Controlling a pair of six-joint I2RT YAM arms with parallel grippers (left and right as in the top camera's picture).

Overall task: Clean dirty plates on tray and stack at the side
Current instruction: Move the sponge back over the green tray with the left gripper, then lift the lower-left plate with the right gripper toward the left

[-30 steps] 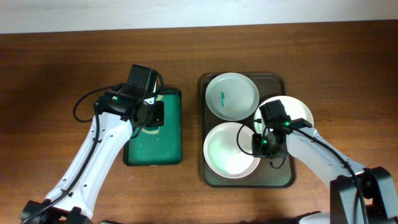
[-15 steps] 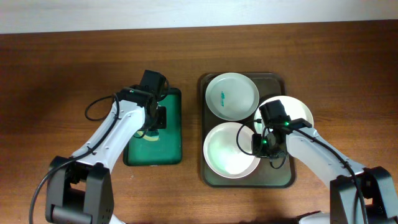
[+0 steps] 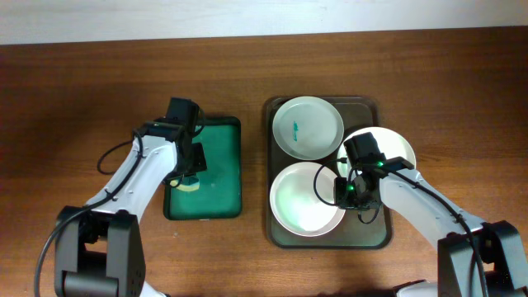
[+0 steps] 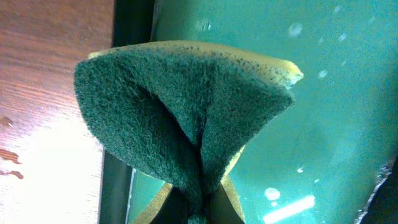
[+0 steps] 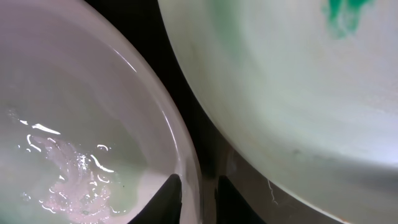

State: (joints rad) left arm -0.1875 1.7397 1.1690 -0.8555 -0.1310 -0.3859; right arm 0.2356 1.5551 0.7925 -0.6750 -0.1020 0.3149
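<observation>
Fingers, left gripper (image 4: 199, 208): clamped on a folded green scouring sponge (image 4: 186, 112) with its yellow backing showing, held just above the green tray (image 3: 219, 194) at centre left of the overhead view.
Fingers, right gripper (image 5: 198, 190): one inside and one outside the rim of the lower plate (image 3: 305, 202); they are not yet closed on it.
Dark tray (image 3: 367, 235): right of centre, carrying three white plates packed close together.
Right-hand plate (image 3: 394, 147): overhangs the dark tray's right edge, partly hidden under the right arm.
Upper plate (image 3: 313, 124): uncovered, with a teal smear (image 3: 295, 128) near its middle.
Lower plate: wet and glossy, no smear visible.
Step, as judged: lower the sponge onto the green tray while the other arm gets ready to steady the set.
Doing it well: hold the fold tight, stay inside the green tray's rim, land the scouring face flat on the tray, and press lightly so the tray does not slide.
</observation>
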